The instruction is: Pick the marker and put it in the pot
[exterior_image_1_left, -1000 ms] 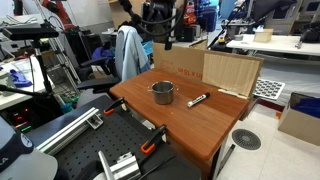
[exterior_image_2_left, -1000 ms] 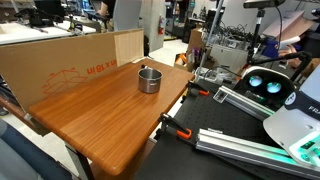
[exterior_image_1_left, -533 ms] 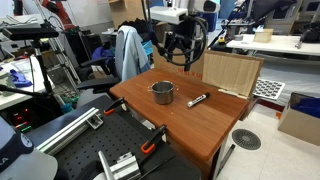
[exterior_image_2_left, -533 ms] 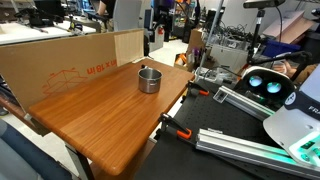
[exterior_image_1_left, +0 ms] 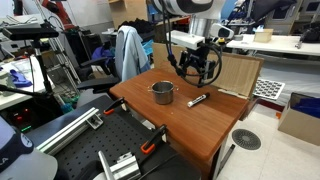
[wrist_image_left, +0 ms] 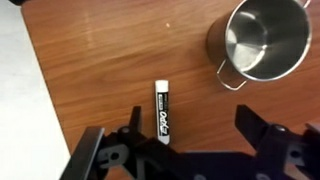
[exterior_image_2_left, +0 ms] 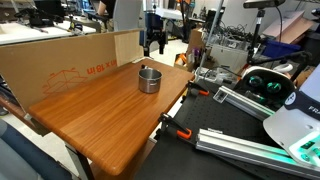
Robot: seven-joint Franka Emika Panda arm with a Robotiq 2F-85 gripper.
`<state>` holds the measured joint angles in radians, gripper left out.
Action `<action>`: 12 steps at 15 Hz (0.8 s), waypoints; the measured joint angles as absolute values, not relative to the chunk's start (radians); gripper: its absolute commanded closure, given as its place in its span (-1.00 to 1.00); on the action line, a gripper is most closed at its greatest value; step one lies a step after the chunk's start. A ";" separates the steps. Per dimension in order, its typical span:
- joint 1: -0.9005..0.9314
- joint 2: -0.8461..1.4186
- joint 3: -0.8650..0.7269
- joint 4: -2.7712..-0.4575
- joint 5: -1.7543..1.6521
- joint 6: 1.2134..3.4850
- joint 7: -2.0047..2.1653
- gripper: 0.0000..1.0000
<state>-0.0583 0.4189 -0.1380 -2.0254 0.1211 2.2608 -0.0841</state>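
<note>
End effector [wrist_image_left: 180, 150] released, jaws spread wide, hovering over the tabletop [wrist_image_left: 90, 70] beside the pot [wrist_image_left: 262, 38]. Marker [wrist_image_left: 161, 110] lies flat just past the fingertips, near the pot but not touching it. Pot stands upright.

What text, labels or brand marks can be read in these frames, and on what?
On the marker: pale print along its dark barrel, reading EXPO.
On the cardboard panel: red lettering and a drawing, too blurred to read.
On the pot: no marking shows.
</note>
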 measured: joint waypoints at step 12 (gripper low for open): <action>-0.076 0.665 -0.138 -1.886 0.069 2.386 0.004 -0.50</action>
<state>-0.0762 0.6654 -0.1377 -1.8860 0.0690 2.3857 0.0036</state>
